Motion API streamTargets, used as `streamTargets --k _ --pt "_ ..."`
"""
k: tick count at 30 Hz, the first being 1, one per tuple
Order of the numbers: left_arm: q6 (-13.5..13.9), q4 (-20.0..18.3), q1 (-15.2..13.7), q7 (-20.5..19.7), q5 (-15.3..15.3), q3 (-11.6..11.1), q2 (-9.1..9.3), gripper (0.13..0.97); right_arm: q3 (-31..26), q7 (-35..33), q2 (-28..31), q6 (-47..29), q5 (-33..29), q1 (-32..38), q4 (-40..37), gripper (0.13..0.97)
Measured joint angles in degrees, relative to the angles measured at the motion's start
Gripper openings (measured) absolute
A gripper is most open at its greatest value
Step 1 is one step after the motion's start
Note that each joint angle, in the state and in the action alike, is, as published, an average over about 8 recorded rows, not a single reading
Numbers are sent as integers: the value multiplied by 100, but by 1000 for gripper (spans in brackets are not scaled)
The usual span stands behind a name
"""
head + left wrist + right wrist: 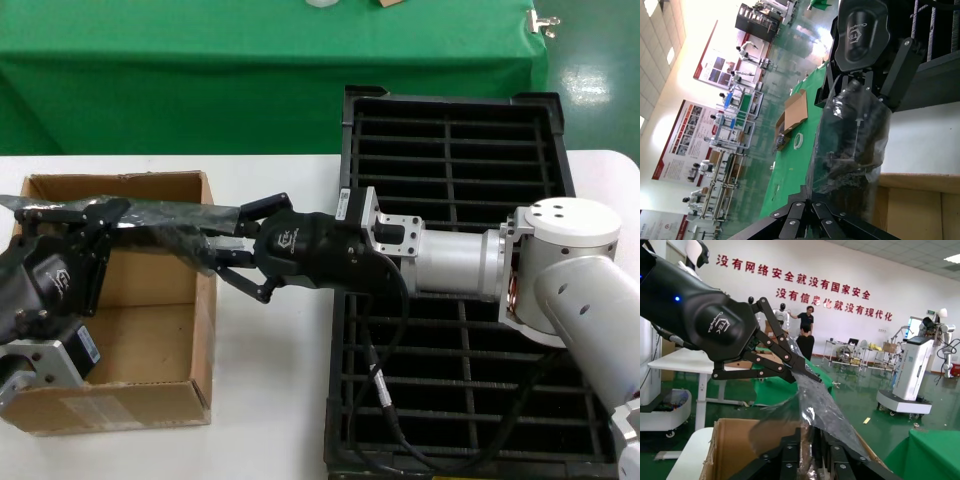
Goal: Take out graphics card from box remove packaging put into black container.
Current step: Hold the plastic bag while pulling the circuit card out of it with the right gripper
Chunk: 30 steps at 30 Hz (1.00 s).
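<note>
Left gripper grips one bagged card held level above the box (150, 300). Left gripper (95, 222) pinches the bag's (165, 215) left end, fingers together on the plastic. Right gripper (222, 250), reaching in from over the black tray (450, 150), is closing around the bag's other end, above the box's right wall. Bag's long axis runs left to right, the dark card (850, 140) showing dimly through the crinkled plastic. Box floor that shows is bare cardboard. Tray slots that show hold nothing.
</note>
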Motion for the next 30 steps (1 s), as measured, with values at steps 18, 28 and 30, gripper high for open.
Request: streamTargets --k 18,28,30 --pt "0 0 0 0 0 0 0 139 181 157 38 -141 -136 -168 262 136" --pt "0 0 0 0 0 0 0 139 240 253 107 -211 -265 -263 450 140" --pt "0 0 0 0 0 0 0 139 261 236 114 -219 -281 -249 426 142"
